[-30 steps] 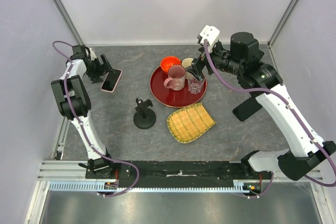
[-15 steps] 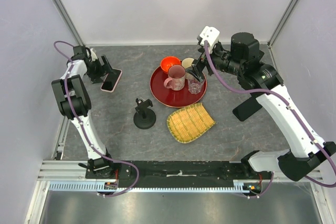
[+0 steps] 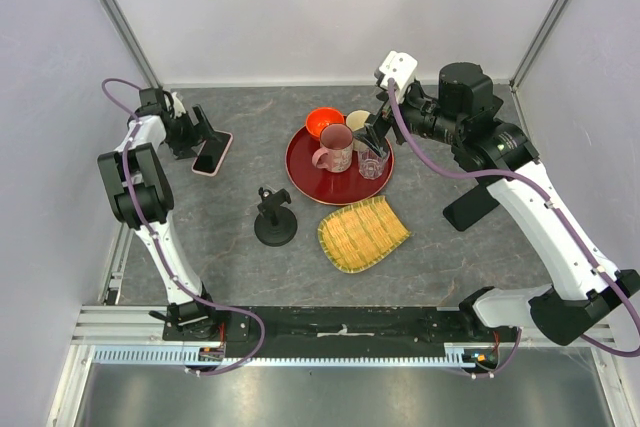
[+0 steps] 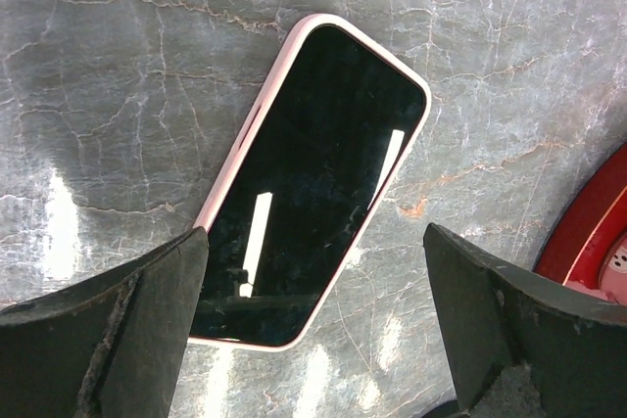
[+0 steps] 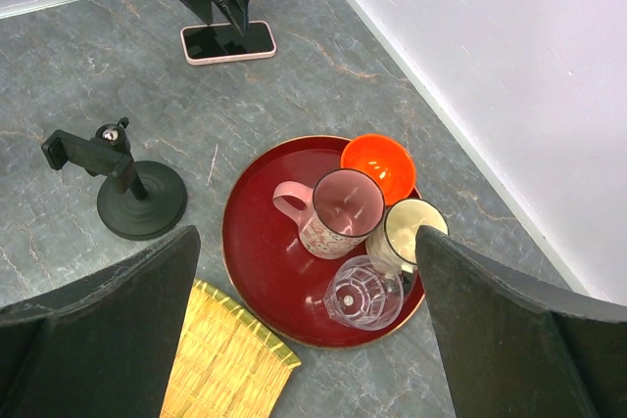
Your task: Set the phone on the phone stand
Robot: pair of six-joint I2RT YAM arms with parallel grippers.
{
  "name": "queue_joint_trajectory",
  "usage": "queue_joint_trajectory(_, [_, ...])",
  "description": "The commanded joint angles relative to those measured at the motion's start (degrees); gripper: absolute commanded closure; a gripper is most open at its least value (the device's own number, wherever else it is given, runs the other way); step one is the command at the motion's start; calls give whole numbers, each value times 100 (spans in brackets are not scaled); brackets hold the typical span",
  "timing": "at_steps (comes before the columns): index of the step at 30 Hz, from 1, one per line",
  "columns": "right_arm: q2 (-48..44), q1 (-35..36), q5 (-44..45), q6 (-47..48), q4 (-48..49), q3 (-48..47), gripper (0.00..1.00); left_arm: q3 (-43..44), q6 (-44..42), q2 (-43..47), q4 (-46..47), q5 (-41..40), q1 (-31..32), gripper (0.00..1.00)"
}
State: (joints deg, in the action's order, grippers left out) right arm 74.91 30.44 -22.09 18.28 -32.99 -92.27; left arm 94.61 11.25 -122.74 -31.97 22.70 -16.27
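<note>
Pink-cased phone (image 4: 313, 178) lies flat, screen up, at the far left of the grey table (image 4: 98, 66). Its long way runs a little slanted between the fingers of your left gripper (image 4: 315, 242), which hangs right over its middle, wide open and holding nothing. Your left arm is much the nearer one, since your right gripper (image 5: 306, 237) hangs wide open and empty over the red tray (image 5: 260, 281). I think you need a small turn to line up with the long sides, and the phone stand (image 3: 273, 219) is well apart, toward the near middle.
</note>
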Motion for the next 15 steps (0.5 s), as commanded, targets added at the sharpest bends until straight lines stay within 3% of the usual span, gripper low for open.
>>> queue_joint_trajectory(1, [-126,6,-68,79,223,7,2,-109,141,285,524,-64,-60,1])
queue_joint_trajectory(7, [-144,15,-50,88,232,16,2,5,203,312,587,-20,-122,1])
queue_joint_trajectory(15, [-153,15,-41,88,206,7,2,269,202,-207,-143,-99,-139,1])
